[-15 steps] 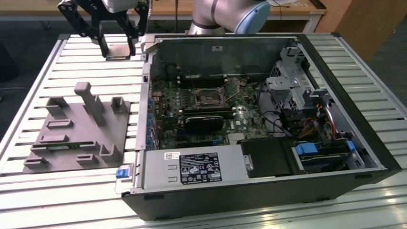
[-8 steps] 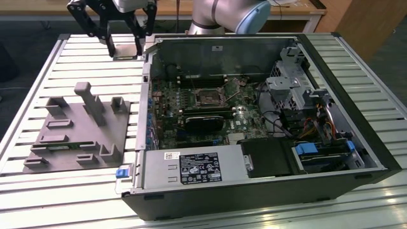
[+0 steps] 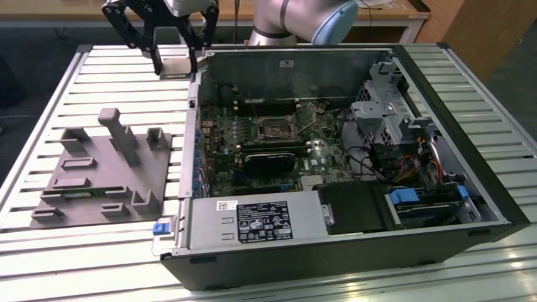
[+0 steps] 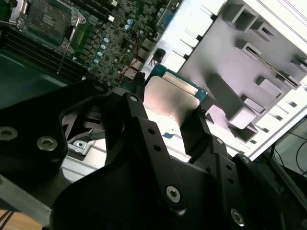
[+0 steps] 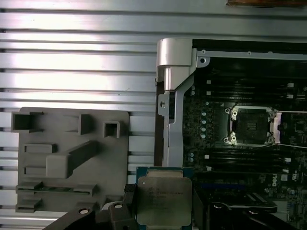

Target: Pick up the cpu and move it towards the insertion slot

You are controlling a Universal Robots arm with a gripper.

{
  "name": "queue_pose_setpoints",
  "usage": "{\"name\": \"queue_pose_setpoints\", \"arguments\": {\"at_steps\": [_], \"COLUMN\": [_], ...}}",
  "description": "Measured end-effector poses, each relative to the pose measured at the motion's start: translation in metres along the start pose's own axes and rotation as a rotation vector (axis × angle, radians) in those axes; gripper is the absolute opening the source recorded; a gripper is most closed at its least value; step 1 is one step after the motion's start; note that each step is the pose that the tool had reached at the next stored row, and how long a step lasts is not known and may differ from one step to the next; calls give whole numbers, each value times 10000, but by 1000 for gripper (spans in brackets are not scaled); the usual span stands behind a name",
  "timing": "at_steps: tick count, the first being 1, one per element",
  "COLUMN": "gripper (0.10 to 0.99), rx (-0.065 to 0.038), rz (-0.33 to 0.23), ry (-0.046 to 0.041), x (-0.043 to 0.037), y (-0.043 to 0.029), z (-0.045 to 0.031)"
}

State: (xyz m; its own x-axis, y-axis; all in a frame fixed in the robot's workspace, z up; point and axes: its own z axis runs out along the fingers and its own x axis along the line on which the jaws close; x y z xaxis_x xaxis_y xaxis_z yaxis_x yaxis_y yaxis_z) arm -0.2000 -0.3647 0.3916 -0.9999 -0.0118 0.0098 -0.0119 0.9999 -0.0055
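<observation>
End effector [image 3: 175, 61] clamped on cpu [image 5: 164, 200] | above case wall [image 5: 173, 96] | grey fixture [image 3: 105, 176] beside | insertion slot [image 3: 275, 129] uncovered

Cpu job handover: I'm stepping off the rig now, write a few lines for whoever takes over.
Gripper: shut on the cpu, raised above the slatted table by the computer case edge.
Insertion slot: on the motherboard inside the case, dark centre empty.
Grey fixture: on the table beside the case.
Done: cpu picked up.
Left: cpu is not yet over the slot; carry it there.
</observation>
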Motion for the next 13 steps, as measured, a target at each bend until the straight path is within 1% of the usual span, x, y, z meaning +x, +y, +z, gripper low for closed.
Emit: {"name": "queue_pose_setpoints", "arguments": {"at_steps": [13], "gripper": [545], "rx": [0], "rz": [-1], "ry": [0], "x": [-259], "y": [-1], "z": [-3]}}
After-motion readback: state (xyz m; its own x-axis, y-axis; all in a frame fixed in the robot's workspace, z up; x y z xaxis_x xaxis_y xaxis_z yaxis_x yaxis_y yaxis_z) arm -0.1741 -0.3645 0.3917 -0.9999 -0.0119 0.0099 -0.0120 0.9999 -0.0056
